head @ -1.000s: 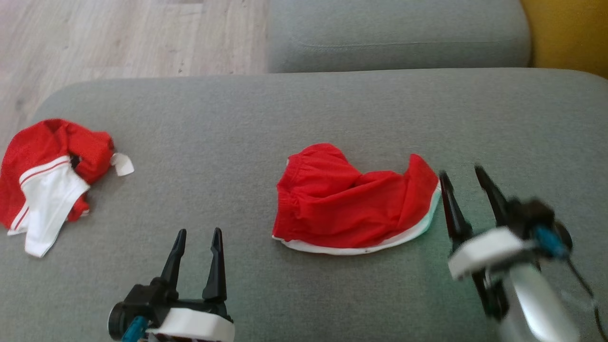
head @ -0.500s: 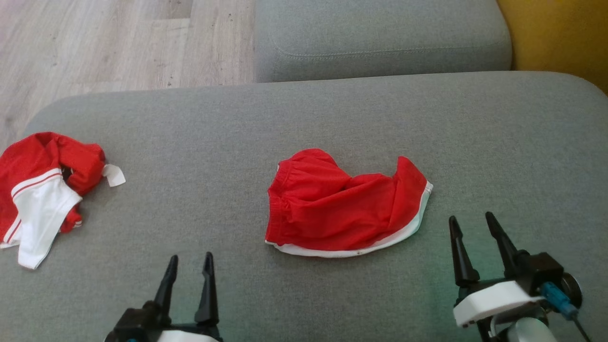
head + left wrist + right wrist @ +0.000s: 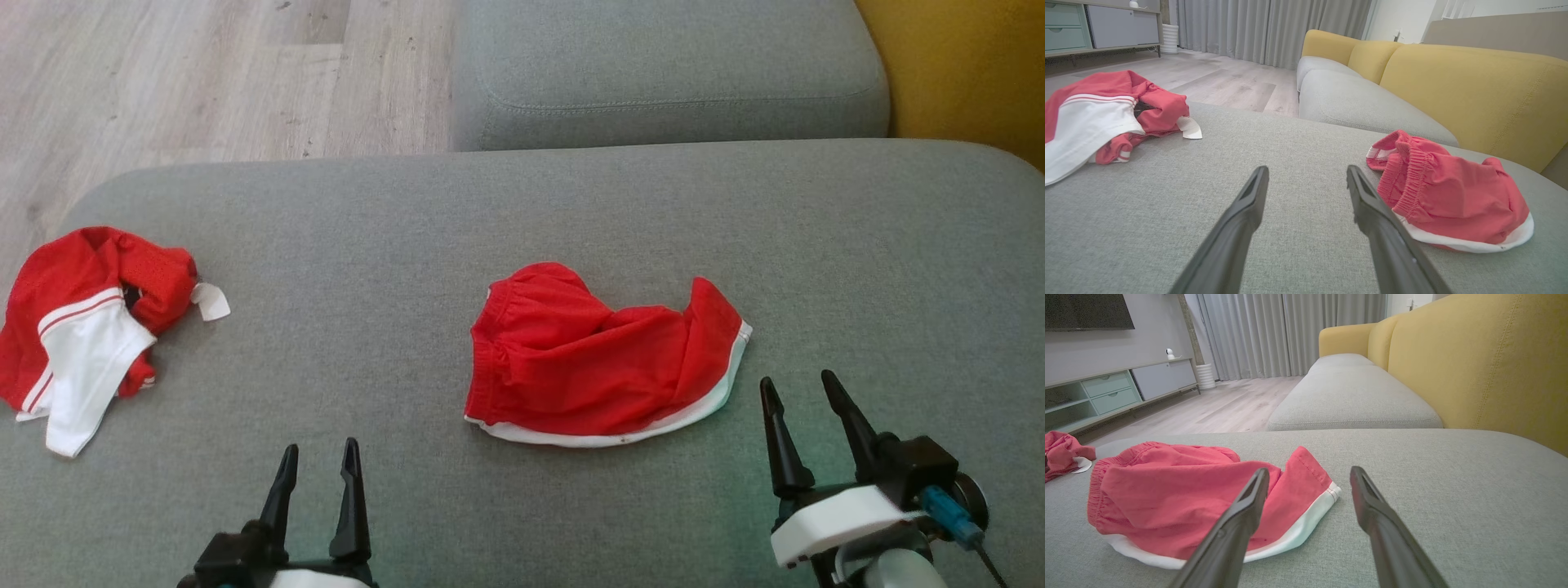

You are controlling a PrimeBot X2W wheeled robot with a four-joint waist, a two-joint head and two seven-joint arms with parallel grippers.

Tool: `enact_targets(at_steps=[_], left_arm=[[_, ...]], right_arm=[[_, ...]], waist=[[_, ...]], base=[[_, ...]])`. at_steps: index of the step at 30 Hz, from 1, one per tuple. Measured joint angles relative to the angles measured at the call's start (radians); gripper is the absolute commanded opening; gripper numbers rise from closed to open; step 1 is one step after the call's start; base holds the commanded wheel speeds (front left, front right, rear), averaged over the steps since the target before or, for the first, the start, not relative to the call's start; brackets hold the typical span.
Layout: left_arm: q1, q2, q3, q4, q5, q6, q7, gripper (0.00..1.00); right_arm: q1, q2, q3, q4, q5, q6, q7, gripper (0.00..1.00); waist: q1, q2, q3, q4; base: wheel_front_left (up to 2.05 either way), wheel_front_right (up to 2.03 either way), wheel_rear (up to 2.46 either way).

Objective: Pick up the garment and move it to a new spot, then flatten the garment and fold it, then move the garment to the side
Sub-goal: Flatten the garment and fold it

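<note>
Arms low at frame bottom: left gripper (image 3: 320, 446) lower left, right gripper (image 3: 798, 378) lower right, fingers released, empty, pointing up-frame. Crumpled red garment (image 3: 588, 367) with white hem lies mid-frame on grey cushion (image 3: 408, 229), near right gripper but apart; second red-white garment (image 3: 82, 327) at left edge.

Parted gripper (image 3: 1306, 172) near red garment (image 3: 1457, 200)
</note>
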Motion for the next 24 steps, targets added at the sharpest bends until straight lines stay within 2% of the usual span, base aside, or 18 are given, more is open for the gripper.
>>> enact_targets(at_steps=[12,17,24], left_arm=[[0.005,0.000,0.000,0.000,0.000,-0.001,0.000,1.00],[0.001,0.000,-0.034,0.016,0.002,-0.035,0.000,1.00],[-0.107,0.003,-0.149,0.165,0.040,-0.086,0.025,1.00]], right_arm=[[0.000,0.000,0.008,0.006,0.007,0.000,0.000,1.00],[0.000,0.000,0.009,0.006,0.007,0.000,0.000,1.00],[-0.005,0.000,0.026,0.003,0.008,0.000,0.000,1.00]], waist=[[0.0000,0.0000,-0.002,-0.005],[0.0001,0.0000,0.007,-0.006],[0.0002,0.0000,0.032,-0.027]], base=[[0.00,0.00,0.00],[0.00,0.00,0.00],[0.00,0.00,0.00]])
